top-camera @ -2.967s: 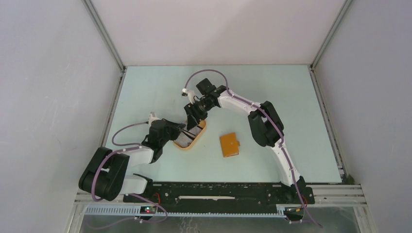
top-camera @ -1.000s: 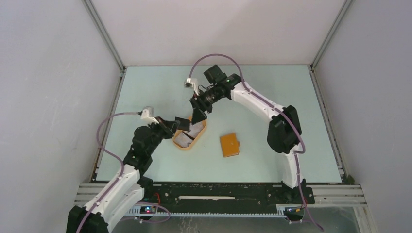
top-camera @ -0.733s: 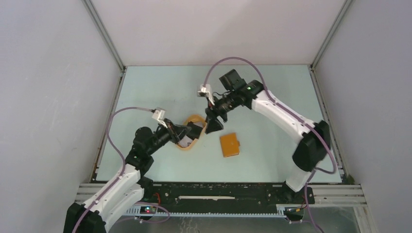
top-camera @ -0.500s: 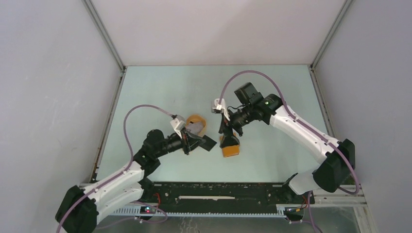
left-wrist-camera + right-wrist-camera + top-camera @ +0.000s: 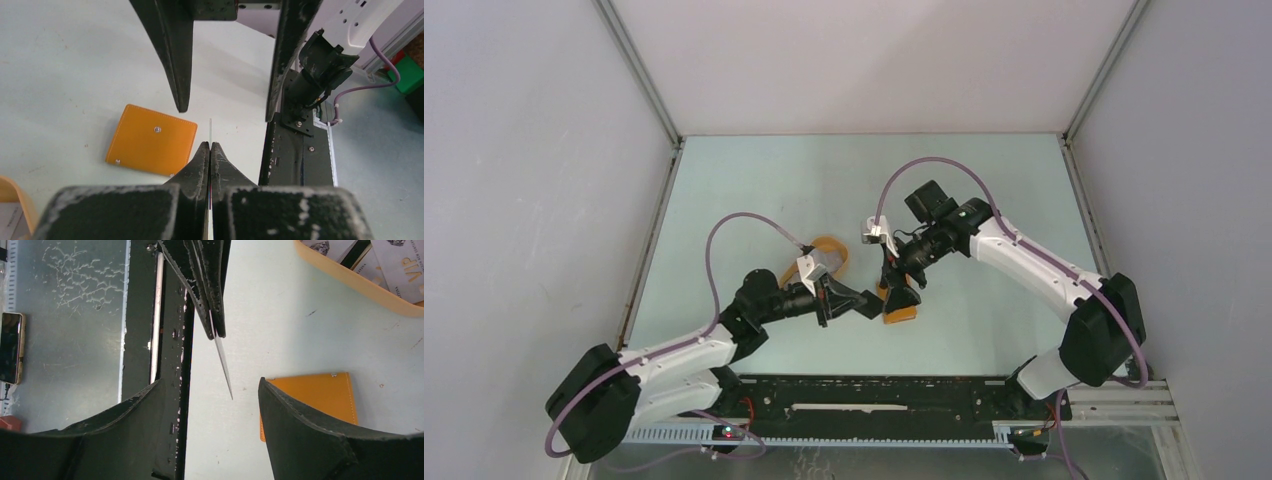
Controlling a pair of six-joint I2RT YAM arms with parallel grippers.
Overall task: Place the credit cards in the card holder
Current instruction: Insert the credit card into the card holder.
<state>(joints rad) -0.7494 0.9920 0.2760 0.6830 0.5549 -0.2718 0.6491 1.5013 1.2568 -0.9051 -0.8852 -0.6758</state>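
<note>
Pinching a card [image 5: 223, 365], left fingers [image 5: 200, 165] closed.

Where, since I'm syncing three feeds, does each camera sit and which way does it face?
Top external: fixed above and behind the bases, looking down at the table; both arms whole, meeting near the card holder.
Left wrist: along its shut jaws pinching a card edge-on, toward the open right jaws.
Right wrist: down between its open jaws at the left jaws, beside the tray.
Shared: both wrist views show the card, the card holder, and the other arm's jaws.
</note>
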